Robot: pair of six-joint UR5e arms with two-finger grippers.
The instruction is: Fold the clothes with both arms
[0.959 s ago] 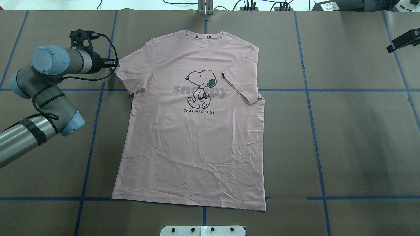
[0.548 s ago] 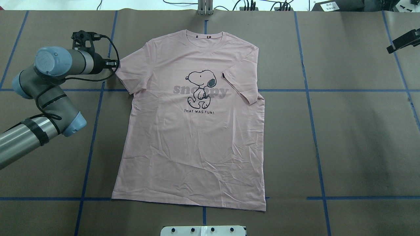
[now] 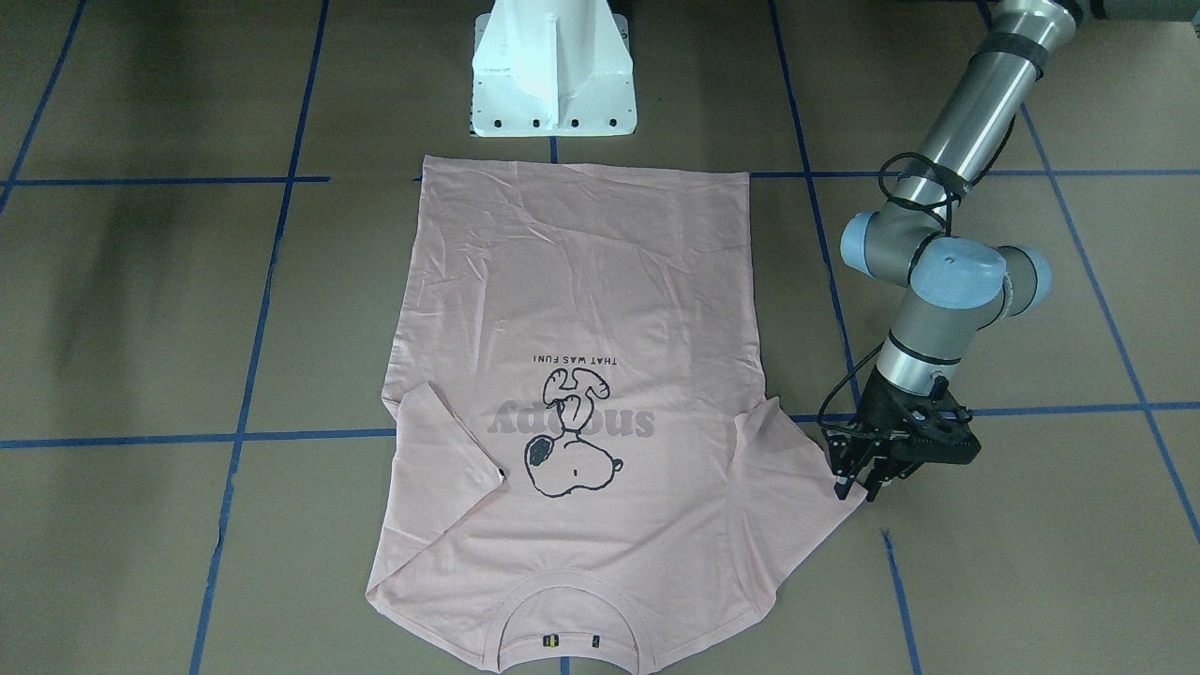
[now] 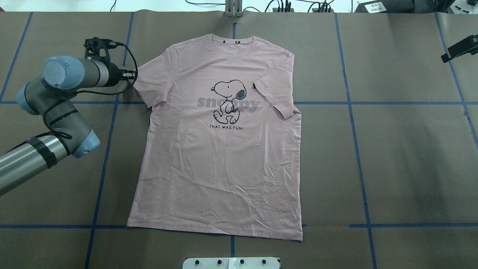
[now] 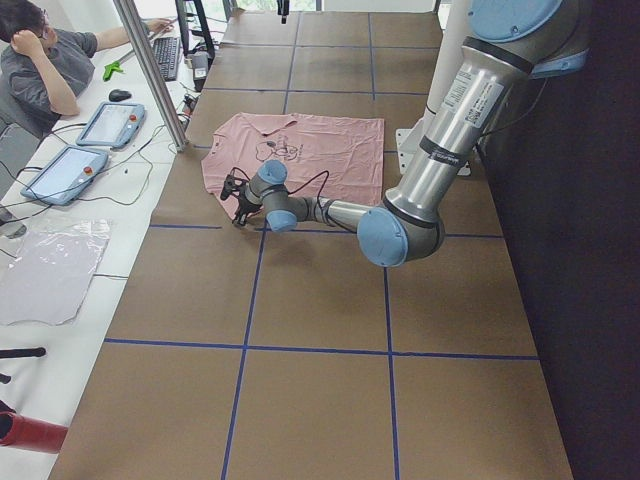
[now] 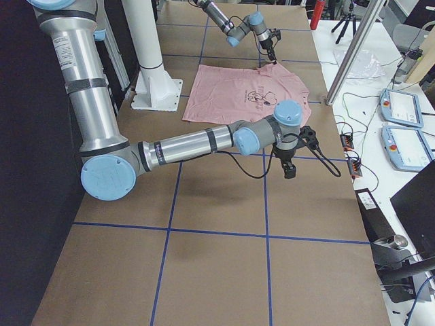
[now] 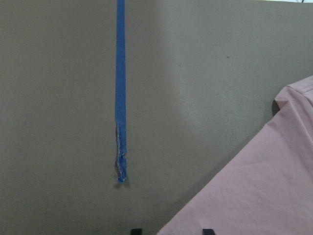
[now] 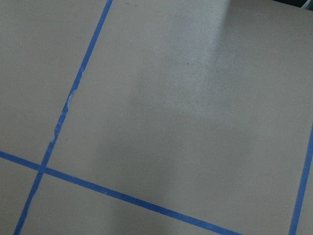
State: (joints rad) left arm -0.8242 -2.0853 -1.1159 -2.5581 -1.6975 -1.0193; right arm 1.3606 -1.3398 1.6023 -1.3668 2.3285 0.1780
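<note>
The pale pink T-shirt [image 4: 220, 160] lies flat and face up on the brown table, collar at the far edge, dog print in the middle. The sleeve on the overhead view's right is folded in over the body; the other sleeve lies spread out. My left gripper [image 4: 133, 74] is low at the tip of that spread sleeve. In the front view it [image 3: 855, 489] stands open, and in the left wrist view its fingertips straddle the sleeve's edge [image 7: 264, 186]. My right gripper [image 4: 460, 46] hangs over bare table far from the shirt; it is open.
The white pedestal base [image 3: 553, 66] stands at the table's near edge behind the shirt's hem. Blue tape lines [image 4: 351, 102] cross the brown table cover. An operator [image 5: 40, 70] sits at a desk with tablets beyond the far edge, next to a metal post [image 5: 150, 70].
My left arm has moved slightly towards the shirt, its gripper still at the sleeve tip. The shirt has not moved.
</note>
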